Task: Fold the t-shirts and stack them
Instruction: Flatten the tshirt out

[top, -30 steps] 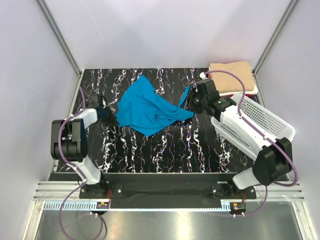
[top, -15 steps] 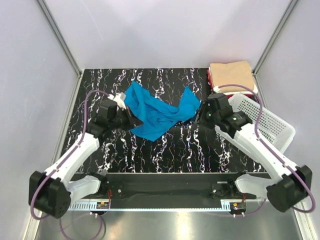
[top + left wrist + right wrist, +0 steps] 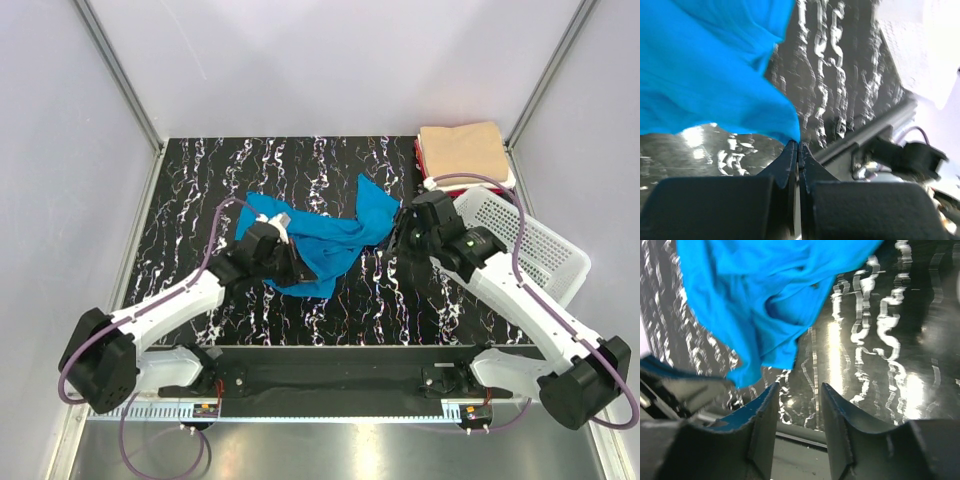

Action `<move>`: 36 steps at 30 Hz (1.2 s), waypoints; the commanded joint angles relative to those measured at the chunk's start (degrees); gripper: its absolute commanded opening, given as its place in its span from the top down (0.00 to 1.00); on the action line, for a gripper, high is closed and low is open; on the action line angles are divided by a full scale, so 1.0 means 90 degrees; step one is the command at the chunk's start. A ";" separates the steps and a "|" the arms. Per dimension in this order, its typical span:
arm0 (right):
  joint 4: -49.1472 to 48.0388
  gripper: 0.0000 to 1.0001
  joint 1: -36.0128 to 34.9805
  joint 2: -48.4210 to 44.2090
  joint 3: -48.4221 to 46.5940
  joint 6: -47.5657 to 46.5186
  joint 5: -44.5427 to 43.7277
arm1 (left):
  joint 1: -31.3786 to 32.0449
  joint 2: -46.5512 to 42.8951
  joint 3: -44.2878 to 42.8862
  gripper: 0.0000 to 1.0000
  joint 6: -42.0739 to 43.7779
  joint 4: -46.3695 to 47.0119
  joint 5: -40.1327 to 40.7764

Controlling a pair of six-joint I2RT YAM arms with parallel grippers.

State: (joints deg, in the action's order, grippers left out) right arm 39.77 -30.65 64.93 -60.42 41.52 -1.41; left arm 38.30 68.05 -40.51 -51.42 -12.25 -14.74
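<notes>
The left pincer [image 3: 798, 145] is squeezed tight shut, and a corner of the bright blue t-shirt [image 3: 330, 240] is pinched right at its tips. Most of the blue cloth is spread out ahead of that pincer and off to its right, lying crumpled on the black table with white squiggles [image 3: 200, 180]. Some bare table is seen just past the pinched corner. The right pincer [image 3: 800, 390] is held with its two fingers apart, and nothing is caught between them; only the shiny table is seen in the gap. The blue t-shirt is found just ahead of this pincer, bunched up in folds, with its lower edge hanging near the fingertips but not gripped by them. So the blue t-shirt is kept between the two pincers, held by the left one only. A small pile of folded shirts is placed behind the right pincer, in the far corner of the table, well apart from it. The tan t-shirt [image 3: 462, 145] is laid on top of that pile, and a red t-shirt [image 3: 418, 157] is seen peeking out under it. A white basket with little holes [image 3: 540, 240] is set beside the right arm, close to the pile.
</notes>
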 commanded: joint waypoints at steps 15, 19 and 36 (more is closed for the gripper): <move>-0.1870 0.54 -0.1692 0.2940 -0.0453 0.0680 -0.1071 | -0.2654 -0.1145 -0.1377 1.00 0.1445 -0.1334 -0.0188; -0.2124 0.47 -0.1692 0.3663 -0.0911 0.0066 -0.1084 | -0.2723 -0.1136 -0.1485 1.00 0.1504 -0.1392 -0.0188; -0.1782 0.45 -0.1662 0.1958 -0.0474 0.0641 -0.1427 | -0.2548 -0.1213 -0.1606 1.00 0.0821 -0.0924 -0.0979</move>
State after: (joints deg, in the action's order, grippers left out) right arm 23.73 -45.74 88.64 -65.10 45.60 -12.32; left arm 13.72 59.66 -59.77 -42.19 -22.24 -20.78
